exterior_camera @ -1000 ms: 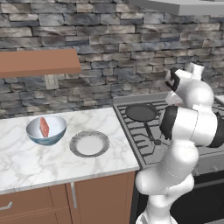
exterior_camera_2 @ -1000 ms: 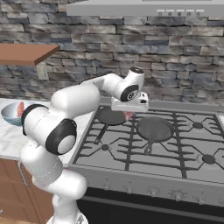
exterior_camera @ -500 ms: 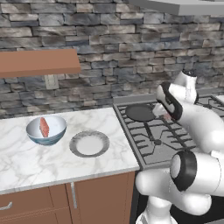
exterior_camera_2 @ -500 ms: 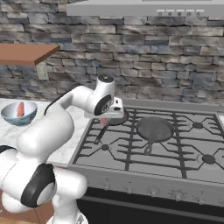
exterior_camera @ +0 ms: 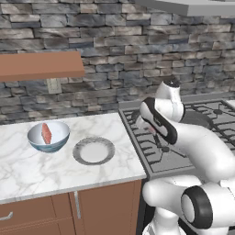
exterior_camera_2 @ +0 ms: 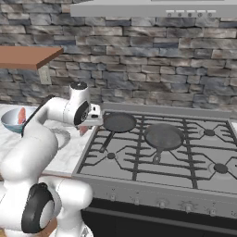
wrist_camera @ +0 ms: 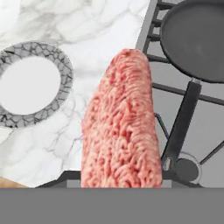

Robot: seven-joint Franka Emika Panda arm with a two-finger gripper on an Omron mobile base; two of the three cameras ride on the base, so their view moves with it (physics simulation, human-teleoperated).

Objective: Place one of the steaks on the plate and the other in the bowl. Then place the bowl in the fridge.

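One steak, a pinkish-red slab, hangs lengthwise between the jaws of my gripper, which is shut on it. It hovers over the stove's left edge beside the marble counter. In the left base view the gripper is right of the plate, whose grey speckled rim lies up and left of the steak in the hand view. The other steak leans inside the pale blue bowl, left of the plate; the bowl stands behind my arm. The fridge is out of view.
Two dark frying pans sit on the gas stove, the nearer pan just right of the held steak. A wooden shelf juts over the counter's back left. A stone wall runs behind.
My arm has swung left from above the pans to the stove's left edge, carrying the steak toward the counter. Bowl and plate have not moved.
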